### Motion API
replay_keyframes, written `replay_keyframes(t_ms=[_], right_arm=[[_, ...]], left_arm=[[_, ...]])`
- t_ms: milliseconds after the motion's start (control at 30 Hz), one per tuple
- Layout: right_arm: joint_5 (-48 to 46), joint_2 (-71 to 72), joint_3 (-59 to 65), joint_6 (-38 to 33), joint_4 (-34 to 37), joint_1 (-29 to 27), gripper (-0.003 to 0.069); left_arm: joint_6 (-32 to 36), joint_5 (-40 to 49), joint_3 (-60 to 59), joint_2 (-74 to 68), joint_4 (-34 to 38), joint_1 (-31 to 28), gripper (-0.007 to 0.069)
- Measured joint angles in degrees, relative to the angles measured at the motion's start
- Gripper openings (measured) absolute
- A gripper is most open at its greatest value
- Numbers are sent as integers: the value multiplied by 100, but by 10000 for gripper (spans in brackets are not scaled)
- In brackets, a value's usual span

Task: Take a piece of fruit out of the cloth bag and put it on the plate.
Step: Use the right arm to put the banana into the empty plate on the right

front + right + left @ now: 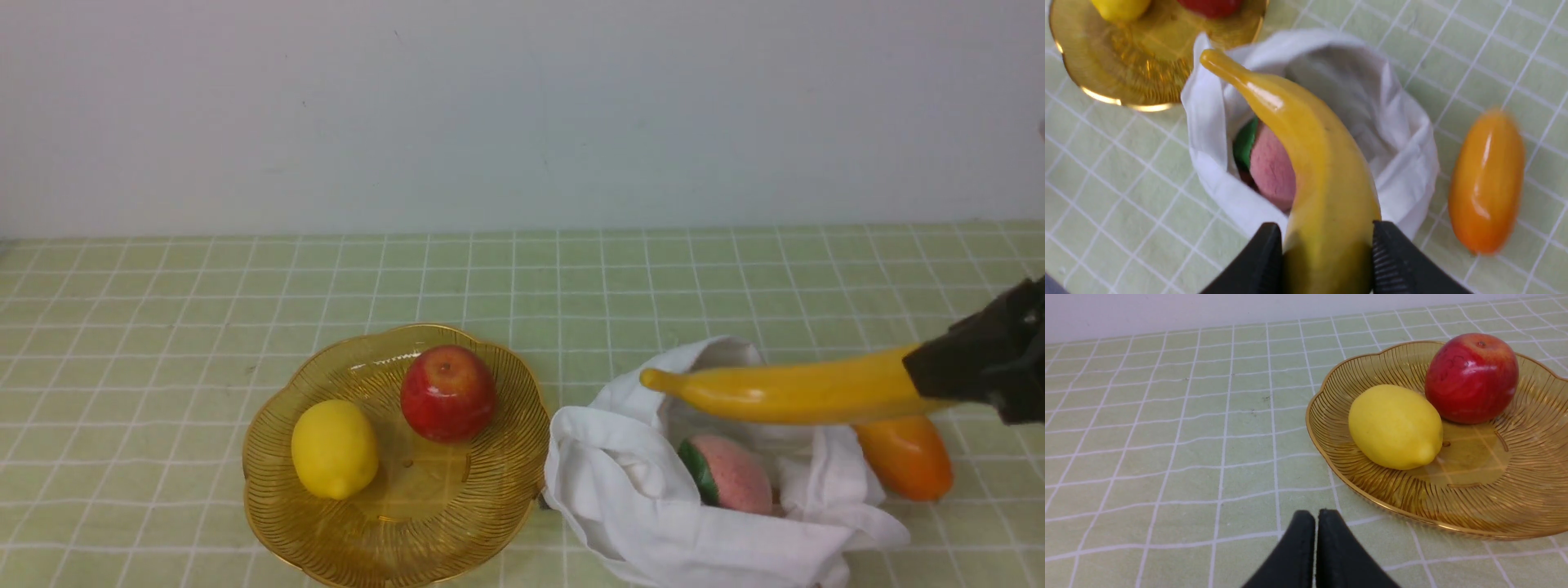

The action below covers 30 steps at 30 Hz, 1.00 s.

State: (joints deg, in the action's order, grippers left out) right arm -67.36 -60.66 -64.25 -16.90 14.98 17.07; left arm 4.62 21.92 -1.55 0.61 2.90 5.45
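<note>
My right gripper [939, 380] is shut on the long yellow banana [784, 392] and holds it level in the air above the white cloth bag [637, 490]. In the right wrist view the banana [1314, 163] sits between both fingers [1392, 261], its tip over the bag's rim [1208, 134]. The amber scalloped plate [490, 498] lies left of the bag. My left gripper [1316, 516] is shut and empty, low over the cloth beside the plate's rim [1355, 490]; it does not show in the front view.
A yellow lemon [335, 449] and a red apple [447, 394] lie on the plate. A pink fruit with a green patch [727, 474] sits inside the bag. An orange mango [906, 457] lies on the checked green tablecloth right of the bag.
</note>
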Motion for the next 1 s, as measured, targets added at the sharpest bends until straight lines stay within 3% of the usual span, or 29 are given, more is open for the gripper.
replay_keyframes(t_ms=[133, 300, 500, 800, 1000], right_arm=[[266, 0, -185, -139, 360, 0, 263], [516, -361, -229, -1045, 1911, 10, 263], [767, -1149, -229, -2092, 2889, 325, 263], [1520, -2832, -816, -2596, 2520, 1642, 263], [1790, -3777, -1367, -2506, 2246, 1965, 263]], left_arm=[[0, 0, 0, 0, 0, 0, -8], [0, 0, 0, 0, 0, 0, -8], [0, 0, 0, 0, 0, 0, -8], [0, 0, 0, 0, 0, 0, -8], [0, 0, 0, 0, 0, 0, -8]])
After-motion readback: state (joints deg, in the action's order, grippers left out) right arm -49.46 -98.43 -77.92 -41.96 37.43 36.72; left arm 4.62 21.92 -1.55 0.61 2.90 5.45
